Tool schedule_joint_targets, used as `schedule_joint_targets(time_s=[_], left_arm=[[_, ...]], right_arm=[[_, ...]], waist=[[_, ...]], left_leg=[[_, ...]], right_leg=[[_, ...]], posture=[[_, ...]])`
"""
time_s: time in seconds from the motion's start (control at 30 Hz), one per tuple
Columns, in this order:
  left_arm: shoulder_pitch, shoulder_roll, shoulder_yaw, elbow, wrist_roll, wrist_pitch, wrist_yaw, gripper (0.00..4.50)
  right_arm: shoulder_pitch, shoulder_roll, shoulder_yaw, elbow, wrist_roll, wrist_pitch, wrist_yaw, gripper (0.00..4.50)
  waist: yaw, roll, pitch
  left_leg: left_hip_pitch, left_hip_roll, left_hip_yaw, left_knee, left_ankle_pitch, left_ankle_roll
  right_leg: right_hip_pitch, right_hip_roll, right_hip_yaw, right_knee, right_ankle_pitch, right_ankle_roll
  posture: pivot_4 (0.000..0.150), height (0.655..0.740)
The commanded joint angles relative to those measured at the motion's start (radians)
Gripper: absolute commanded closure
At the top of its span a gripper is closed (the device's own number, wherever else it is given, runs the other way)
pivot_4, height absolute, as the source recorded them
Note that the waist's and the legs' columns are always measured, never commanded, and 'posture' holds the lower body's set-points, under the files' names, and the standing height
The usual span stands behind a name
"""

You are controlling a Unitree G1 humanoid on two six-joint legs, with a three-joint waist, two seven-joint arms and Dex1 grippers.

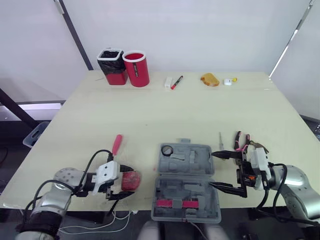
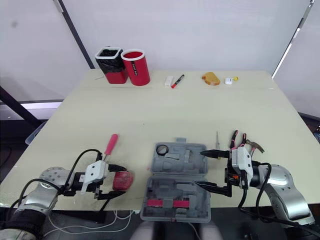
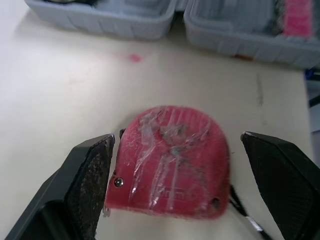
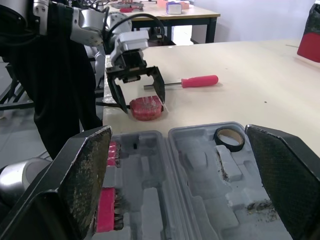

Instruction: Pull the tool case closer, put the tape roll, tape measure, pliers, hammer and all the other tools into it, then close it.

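Left end effector [image 1: 124,183] straddles the tape measure [image 3: 170,162], fingers [image 3: 90,180] apart; wrist view shows both fingers.

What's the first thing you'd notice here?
The grey tool case lies open at the table's near edge, a tape roll inside. Left of it, the left tool sits open around a red tape measure; the right tool gapes wide at the case's right side.
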Motion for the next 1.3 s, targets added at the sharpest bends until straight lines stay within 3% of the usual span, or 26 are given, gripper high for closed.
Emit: schedule_joint_targets(time_s=[0.03, 0.3, 0.43, 0.67, 1.03, 1.17, 1.3], left_arm=[[-0.015, -0.011, -0.011, 0.063, 0.012, -0.052, 0.000, 0.17], [-0.027, -0.028, -0.020, 0.151, 0.016, -0.109, -0.008, 0.17], [-0.031, -0.030, -0.016, 0.160, 0.003, -0.118, -0.018, 1.38], [-0.051, -0.022, -0.005, 0.117, -0.038, -0.116, -0.058, 1.48], [-0.198, -0.048, -0.055, -0.343, -0.117, 0.204, -0.031, 1.48], [-0.260, -0.094, -0.109, -0.423, -0.103, 0.275, -0.011, 1.48], [-0.312, -0.165, -0.161, -0.445, -0.059, 0.278, 0.044, 1.48]], right_arm=[[-0.005, -0.004, -0.009, -0.041, 0.012, -0.002, -0.004, 0.00], [-0.005, -0.006, -0.010, -0.043, 0.009, -0.001, -0.008, 0.00], [-0.011, -0.005, -0.005, -0.043, 0.012, 0.002, -0.005, 0.00], [-0.016, -0.009, 0.002, -0.049, 0.027, 0.029, 0.005, 0.00], [-0.063, -0.046, -0.027, -0.172, 0.267, 0.528, -0.253, 0.00], [-0.106, -0.035, -0.012, -0.190, 0.317, 0.687, -0.372, 0.00], [-0.176, 0.070, -0.058, -0.182, 0.446, 0.834, -0.583, 0.00]], waist=[[0.000, 0.000, 0.000], [0.000, 0.001, -0.001], [0.000, 0.001, -0.001], [0.000, 0.001, -0.001], [0.002, 0.000, 0.000], [-0.004, 0.000, 0.000], [-0.003, 0.000, 0.000]], left_leg=[[0.000, 0.000, 0.000, 0.000, 0.000, 0.000], [0.000, 0.000, 0.000, 0.000, 0.000, 0.000], [0.000, 0.000, 0.000, 0.000, 0.000, 0.000], [0.001, 0.000, 0.000, 0.000, 0.000, 0.000], [-0.001, 0.000, -0.006, 0.001, 0.000, 0.000], [-0.001, 0.000, -0.006, 0.001, 0.000, 0.000], [-0.002, 0.000, -0.007, 0.001, 0.000, 0.000]], right_leg=[[0.000, 0.000, 0.000, 0.000, 0.000, 0.000], [0.000, 0.000, 0.000, 0.001, 0.000, 0.000], [0.000, 0.000, 0.000, 0.001, 0.000, 0.000], [0.000, 0.000, 0.000, 0.001, 0.000, 0.000], [0.000, 0.000, 0.000, 0.001, 0.000, 0.000], [0.000, 0.001, 0.000, 0.001, 0.000, 0.000], [0.000, 0.002, 0.000, 0.001, 0.000, 0.000]], posture=[[0.150, 0.7400], [0.150, 0.7400], [0.150, 0.7400], [0.150, 0.7400], [0.150, 0.7400], [0.150, 0.7400], [0.150, 0.7400]])
